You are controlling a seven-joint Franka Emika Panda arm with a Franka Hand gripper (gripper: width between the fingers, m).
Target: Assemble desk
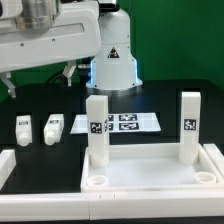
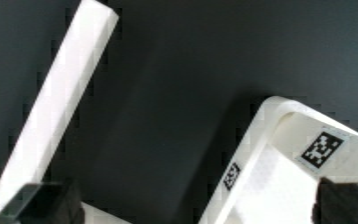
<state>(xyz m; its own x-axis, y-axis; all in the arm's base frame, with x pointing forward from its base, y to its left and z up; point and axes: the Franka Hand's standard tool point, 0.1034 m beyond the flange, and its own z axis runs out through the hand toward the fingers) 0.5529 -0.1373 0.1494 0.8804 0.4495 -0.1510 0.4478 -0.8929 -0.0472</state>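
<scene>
The white desk tabletop (image 1: pixel 150 178) lies at the front of the exterior view. Two white legs stand upright on it, one at the left (image 1: pixel 96 130) and one at the right (image 1: pixel 189 126). Two more tagged legs (image 1: pixel 23 128) (image 1: pixel 52 127) lie loose on the black table to the exterior view's left. My gripper (image 1: pixel 38 80) hangs open and empty high above those loose legs. In the wrist view the dark fingertips (image 2: pixel 25 205) sit in the lower corners, far apart. A tagged corner of the white tabletop (image 2: pixel 291 150) lies below them, nearer one finger, not touched.
The marker board (image 1: pixel 116 124) lies flat behind the tabletop. White raised rails flank the tabletop at the left (image 1: pixel 6 165) and right (image 1: pixel 214 158). The arm's base (image 1: pixel 112 60) stands at the back. A long white bar (image 2: pixel 69 100) crosses the wrist view.
</scene>
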